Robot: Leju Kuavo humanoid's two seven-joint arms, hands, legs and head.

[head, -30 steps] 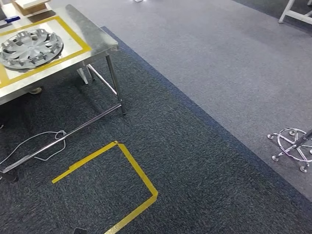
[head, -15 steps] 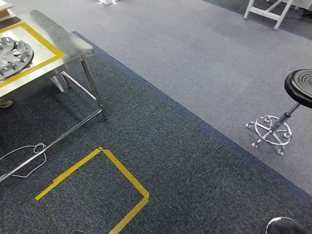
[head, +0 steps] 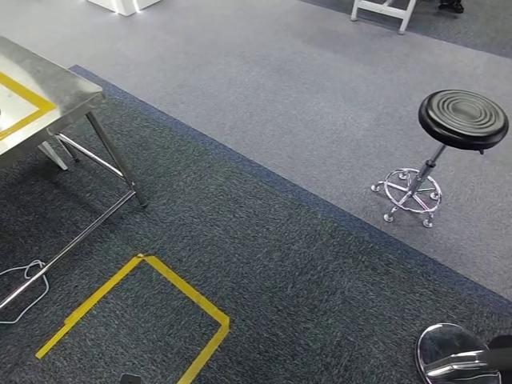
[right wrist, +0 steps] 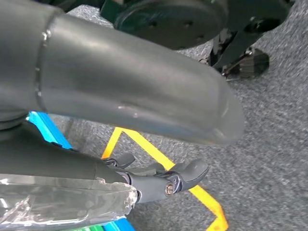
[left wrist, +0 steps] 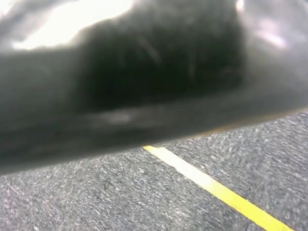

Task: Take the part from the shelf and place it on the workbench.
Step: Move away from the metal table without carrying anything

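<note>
One steel counter corner sits at ten o'clock in the head view, with a black stool at two and a yellow tape square on the carpet at seven. The right robot hand hangs with fingers loosely spread, holding nothing. I cannot tell the left robot hand's state or the part's place.

The head view looks from high on the body, forward and down over the dark carpet, with a corner of the steel worktop at the left and a black stool at the right. The left wrist view sits very near the floor, blurred, facing a yellow tape line. The right wrist view also faces down, close behind its fingers. All three views share the carpet with yellow tape.
</note>
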